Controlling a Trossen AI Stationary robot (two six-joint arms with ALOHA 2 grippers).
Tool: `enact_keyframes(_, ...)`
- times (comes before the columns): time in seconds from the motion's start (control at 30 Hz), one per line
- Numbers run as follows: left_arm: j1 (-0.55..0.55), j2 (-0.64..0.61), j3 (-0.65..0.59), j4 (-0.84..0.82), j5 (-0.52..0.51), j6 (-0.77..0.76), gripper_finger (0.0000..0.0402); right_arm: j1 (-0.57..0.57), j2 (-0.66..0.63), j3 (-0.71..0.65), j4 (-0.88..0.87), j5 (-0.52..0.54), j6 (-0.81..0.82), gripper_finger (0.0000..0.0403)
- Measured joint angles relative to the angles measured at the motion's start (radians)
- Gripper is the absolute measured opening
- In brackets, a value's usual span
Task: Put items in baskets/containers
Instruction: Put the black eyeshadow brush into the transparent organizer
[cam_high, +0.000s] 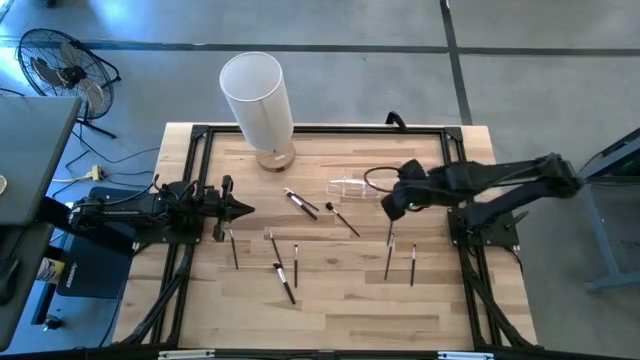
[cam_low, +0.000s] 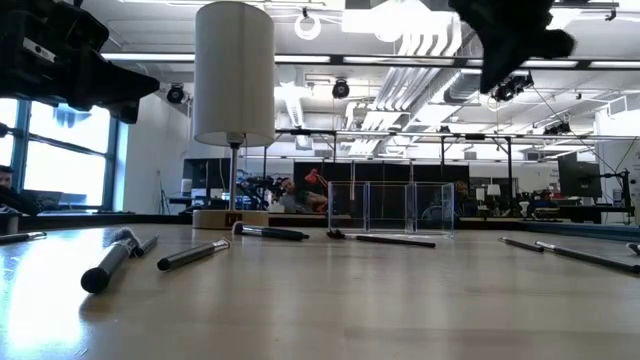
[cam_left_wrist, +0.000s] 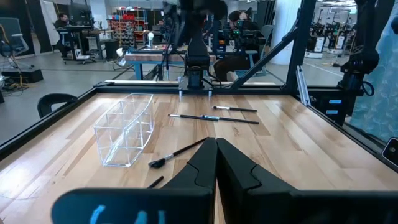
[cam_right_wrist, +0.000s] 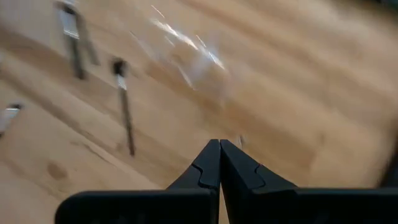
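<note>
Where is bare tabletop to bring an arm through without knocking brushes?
The near strip along the table's front edge is bare, below the lowest brush. So is the far right corner behind the right end effector. Crowded: the middle band from the clear holder to the left end effector.

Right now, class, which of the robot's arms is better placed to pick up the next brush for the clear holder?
Probably the right. Its hand, fingers shut and empty, hangs beside the clear holder, with a brush close by. The left hand, also shut, waits at the table's left side, farther from the holder.
</note>
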Motion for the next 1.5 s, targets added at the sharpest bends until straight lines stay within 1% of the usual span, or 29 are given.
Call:
enact_keyframes(0.1,0.0,0.0,0.0,0.0,0.0,0.0,0.0,0.017,0.02,-0.051,-0.018,-0.082,0.197,0.0)
enact_keyframes(0.23,0.0,0.0,0.0,0.0,0.0,0.0,0.0,0.052,0.022,-0.152,0.03,-0.179,0.39,0.0)
enact_keyframes(0.4,0.0,0.0,0.0,0.0,0.0,0.0,0.0,0.096,0.022,-0.274,0.118,-0.283,0.532,0.0)
enact_keyframes(0.67,0.0,0.0,0.0,0.0,0.0,0.0,0.0,0.168,0.022,-0.435,0.272,-0.375,0.7,0.0001)
enact_keyframes(0.8,0.0,0.0,0.0,0.0,0.0,0.0,0.0,0.184,0.022,-0.489,0.316,-0.416,0.749,0.0001)
enact_keyframes(1.0,0.0,0.0,0.0,0.0,0.0,0.0,0.0,0.184,0.022,-0.497,0.322,-0.412,0.759,0.0001)
enact_keyframes(1.07,0.0,0.0,0.0,0.0,0.0,0.0,0.0,0.182,0.022,-0.497,0.319,-0.411,0.758,0.0008)
enact_keyframes(1.23,0.0,0.0,0.0,0.0,0.0,0.0,0.0,0.182,0.022,-0.497,0.303,-0.404,0.76,0.0053)
enact_keyframes(1.33,0.0,0.0,0.0,0.0,0.0,0.0,0.0,0.18,0.022,-0.5,0.3,-0.378,0.772,0.0083)
enact_keyframes(1.5,0.0,0.0,0.0,0.0,0.0,0.0,0.0,0.165,0.021,-0.556,0.352,-0.413,0.775,0.0118)
